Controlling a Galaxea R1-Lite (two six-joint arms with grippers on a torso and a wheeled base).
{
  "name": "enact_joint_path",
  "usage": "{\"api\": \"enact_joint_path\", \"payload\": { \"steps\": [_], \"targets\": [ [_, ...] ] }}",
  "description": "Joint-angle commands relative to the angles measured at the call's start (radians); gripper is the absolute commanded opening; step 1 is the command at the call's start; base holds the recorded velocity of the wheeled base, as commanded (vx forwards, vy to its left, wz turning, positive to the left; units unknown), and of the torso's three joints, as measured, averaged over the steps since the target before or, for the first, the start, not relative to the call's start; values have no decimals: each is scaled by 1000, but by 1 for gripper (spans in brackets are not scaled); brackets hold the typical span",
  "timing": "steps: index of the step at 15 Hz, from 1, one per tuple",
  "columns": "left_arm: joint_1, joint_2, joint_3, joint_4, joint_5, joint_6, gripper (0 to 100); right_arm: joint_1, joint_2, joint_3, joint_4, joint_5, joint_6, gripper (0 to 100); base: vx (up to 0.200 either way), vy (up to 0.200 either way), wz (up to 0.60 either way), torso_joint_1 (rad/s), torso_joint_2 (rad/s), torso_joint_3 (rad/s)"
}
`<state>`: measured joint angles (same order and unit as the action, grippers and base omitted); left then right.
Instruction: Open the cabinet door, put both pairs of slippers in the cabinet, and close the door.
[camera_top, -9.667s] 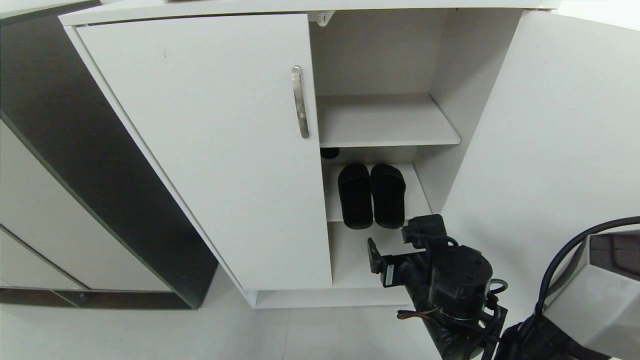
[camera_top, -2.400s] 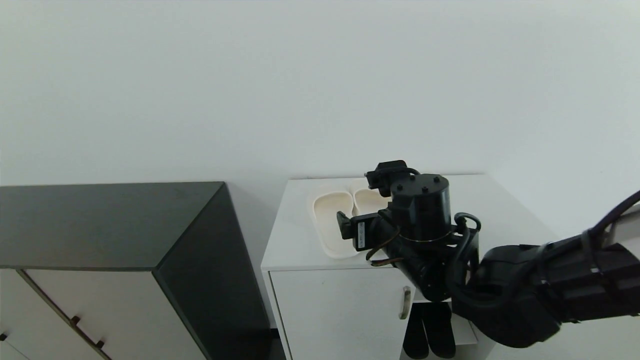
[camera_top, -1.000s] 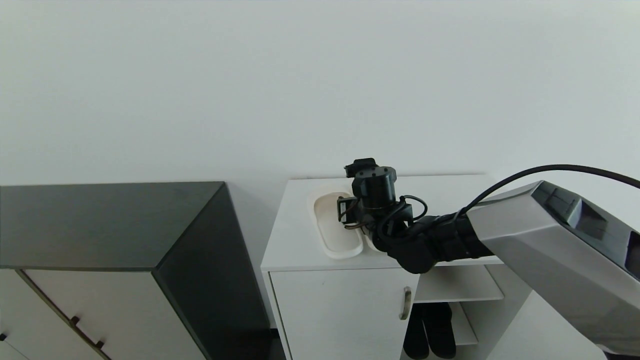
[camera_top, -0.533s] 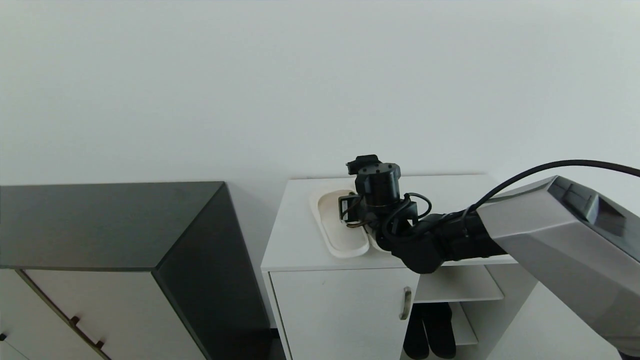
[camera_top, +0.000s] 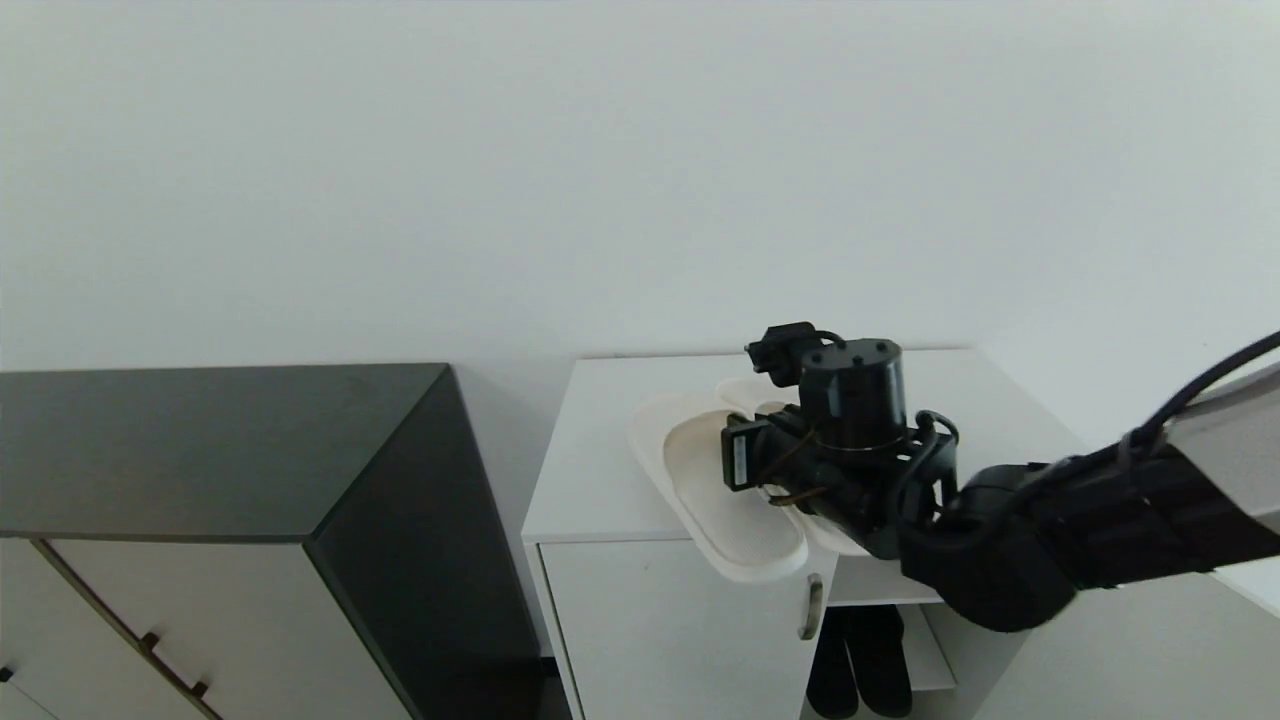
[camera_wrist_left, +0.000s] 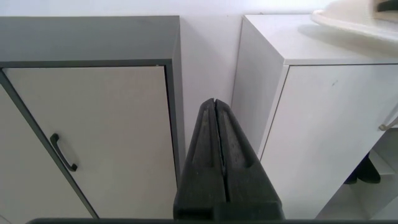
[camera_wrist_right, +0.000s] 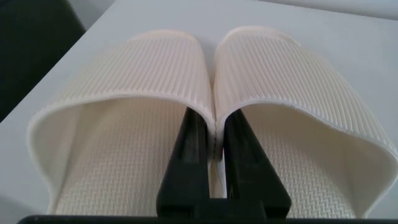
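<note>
Right tool (camera_wrist_right: 216, 124), clamped on the cream slippers (camera_top: 720, 490), has just dragged them toward six o'clock, overhanging the cabinet (camera_top: 600, 470) top, so shelving looks next.

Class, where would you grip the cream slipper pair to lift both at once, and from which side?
On the cream slippers, pinch the two touching inner strap walls together, entering from the heel end: a finger fits under each arched strap, as the right gripper shows.
</note>
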<state>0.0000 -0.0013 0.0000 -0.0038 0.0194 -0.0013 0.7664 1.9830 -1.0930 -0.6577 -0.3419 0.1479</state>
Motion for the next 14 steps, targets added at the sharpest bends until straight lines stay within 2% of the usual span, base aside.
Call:
{"api": "enact_joint_path", "payload": {
  "steps": [1, 5, 7, 9, 14],
  "targets": [
    [0, 1, 0, 1, 1, 0, 0, 39, -197, 182, -34, 24, -1, 0, 0, 0, 0, 0, 0, 0],
    [0, 1, 0, 1, 2, 0, 0, 120, -335, 352, -42, 12, -1, 0, 0, 0, 0, 0, 0, 0],
    [0, 1, 0, -1, 2, 0, 0, 134, -332, 364, -42, -42, -1, 0, 0, 0, 0, 0, 0, 0],
    [0, 1, 0, 1, 2, 0, 0, 134, -319, 372, -42, -46, -1, 0, 0, 0, 0, 0, 0, 0],
    [0, 1, 0, -1, 1, 0, 0, 137, -299, 372, -56, -46, 1, 0, -200, 0, 0, 4, 6, 2]
  ]
}}
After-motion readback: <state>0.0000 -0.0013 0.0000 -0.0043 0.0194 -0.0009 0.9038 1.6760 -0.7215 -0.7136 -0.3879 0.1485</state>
